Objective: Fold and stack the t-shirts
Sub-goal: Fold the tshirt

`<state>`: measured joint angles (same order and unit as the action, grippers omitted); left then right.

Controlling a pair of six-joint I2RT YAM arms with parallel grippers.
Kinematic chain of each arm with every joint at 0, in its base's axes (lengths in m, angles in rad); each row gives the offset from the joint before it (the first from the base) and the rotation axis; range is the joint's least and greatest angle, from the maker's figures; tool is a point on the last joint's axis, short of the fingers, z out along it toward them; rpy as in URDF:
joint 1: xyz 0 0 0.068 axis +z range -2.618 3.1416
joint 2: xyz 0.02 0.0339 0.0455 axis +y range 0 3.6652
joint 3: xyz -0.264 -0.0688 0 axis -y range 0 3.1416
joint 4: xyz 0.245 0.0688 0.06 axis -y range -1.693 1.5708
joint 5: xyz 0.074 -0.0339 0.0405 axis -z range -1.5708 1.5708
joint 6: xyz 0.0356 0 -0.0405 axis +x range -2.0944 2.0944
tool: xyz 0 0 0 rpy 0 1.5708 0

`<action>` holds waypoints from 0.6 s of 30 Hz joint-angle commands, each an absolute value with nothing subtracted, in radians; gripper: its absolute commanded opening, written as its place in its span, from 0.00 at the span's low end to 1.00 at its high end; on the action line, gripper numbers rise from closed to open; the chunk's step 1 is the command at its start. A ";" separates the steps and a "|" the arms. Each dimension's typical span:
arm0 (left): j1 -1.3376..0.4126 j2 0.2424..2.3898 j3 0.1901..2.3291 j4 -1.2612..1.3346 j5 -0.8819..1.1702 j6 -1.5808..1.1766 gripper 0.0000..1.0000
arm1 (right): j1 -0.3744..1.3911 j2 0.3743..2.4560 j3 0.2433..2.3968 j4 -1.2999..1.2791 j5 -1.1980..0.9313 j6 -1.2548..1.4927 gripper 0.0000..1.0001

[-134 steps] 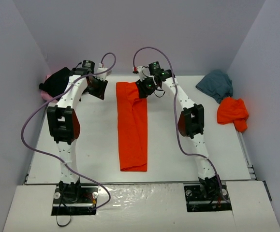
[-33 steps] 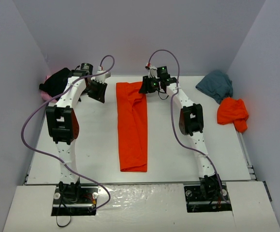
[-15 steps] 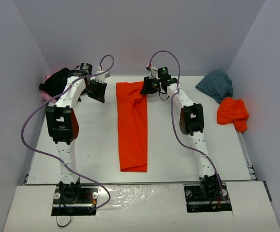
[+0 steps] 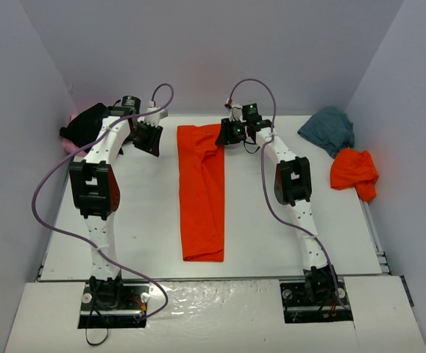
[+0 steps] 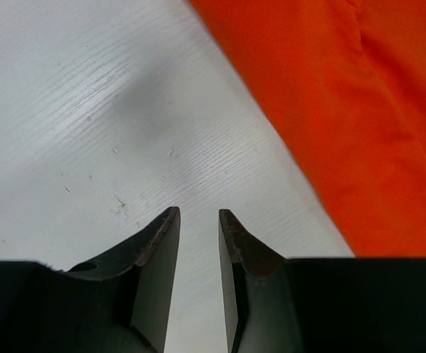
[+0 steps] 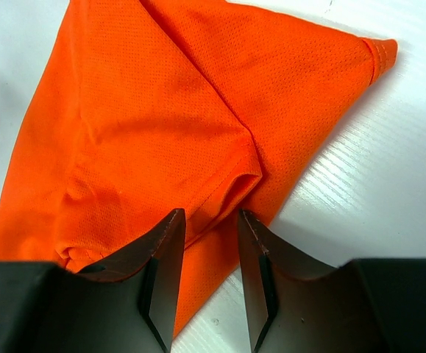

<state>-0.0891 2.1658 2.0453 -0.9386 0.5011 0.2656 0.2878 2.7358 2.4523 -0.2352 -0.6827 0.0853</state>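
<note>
An orange-red t-shirt (image 4: pixel 201 193) lies folded into a long narrow strip down the middle of the table. My right gripper (image 4: pixel 228 133) is open just above its far right corner; in the right wrist view the fingertips (image 6: pixel 174 220) straddle a folded sleeve edge of the shirt (image 6: pixel 161 125). My left gripper (image 4: pixel 148 138) is open and empty over bare table left of the strip's far end; the shirt's edge shows in the left wrist view (image 5: pixel 360 110). A second orange-red t-shirt (image 4: pixel 354 171) and a teal-grey t-shirt (image 4: pixel 329 128) lie crumpled at the right. A black t-shirt (image 4: pixel 87 123) covers a pink one (image 4: pixel 71 145) at far left.
The white table (image 4: pixel 146 220) is boxed in by grey walls at the left, back and right. Purple cables loop from both arms. The arm bases stand at the near edge.
My right gripper has let go of the shirt's far right part, which now lies flat, and has shifted slightly right to the corner. The left arm has hardly moved.
</note>
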 commanded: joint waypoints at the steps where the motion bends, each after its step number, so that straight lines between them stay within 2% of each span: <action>1: -0.080 2.136 2.092 -0.945 0.528 0.286 0.25 | 0.283 2.702 2.480 -0.192 -0.688 0.091 0.33; 4: -0.078 2.138 2.094 -0.949 0.531 0.287 0.25 | 0.287 2.711 2.479 -0.193 -0.708 0.092 0.31; 18: -0.080 2.135 2.086 -0.949 0.528 0.291 0.25 | 0.310 2.709 2.465 -0.195 -0.705 0.057 0.00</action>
